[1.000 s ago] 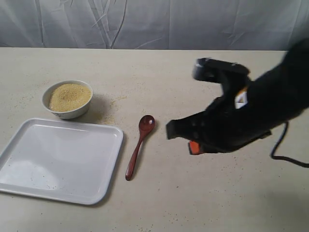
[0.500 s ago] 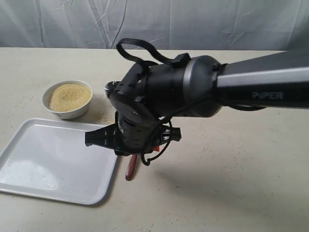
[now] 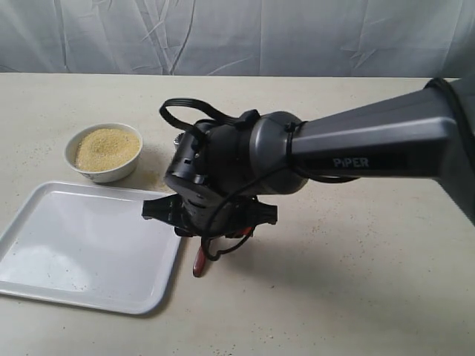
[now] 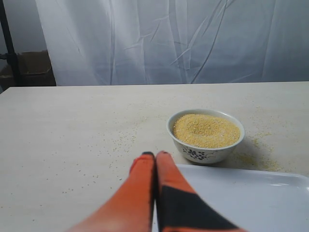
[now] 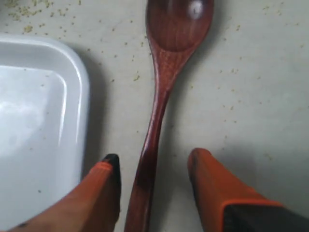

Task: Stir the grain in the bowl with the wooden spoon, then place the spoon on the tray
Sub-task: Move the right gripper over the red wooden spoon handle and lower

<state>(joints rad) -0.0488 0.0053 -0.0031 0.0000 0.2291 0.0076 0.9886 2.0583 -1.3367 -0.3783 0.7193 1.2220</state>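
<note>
The dark reddish-brown wooden spoon (image 5: 157, 111) lies flat on the table beside the tray's right edge. In the exterior view only its handle end (image 3: 198, 264) shows from under my right arm (image 3: 223, 178). My right gripper (image 5: 154, 158) is open and low over the spoon, one finger on each side of the handle, neither touching it. The small white bowl (image 3: 98, 173) (image 4: 205, 153) holds a mound of yellowish grain (image 3: 107, 147) (image 4: 206, 129) and stands just behind the white tray (image 3: 82, 245) (image 4: 251, 193). My left gripper (image 4: 155, 155) is shut and empty, pointing toward the bowl.
Loose grains (image 3: 172, 169) are scattered on the beige table right of the bowl and around the spoon head. A wrinkled white curtain (image 3: 237, 33) hangs behind the table. The tray's rounded corner (image 5: 72, 63) sits close to my right gripper's left finger (image 5: 107, 183).
My right arm swung in from the right side and came down over the spoon, covering most of it. Spoon, bowl and tray stayed put.
</note>
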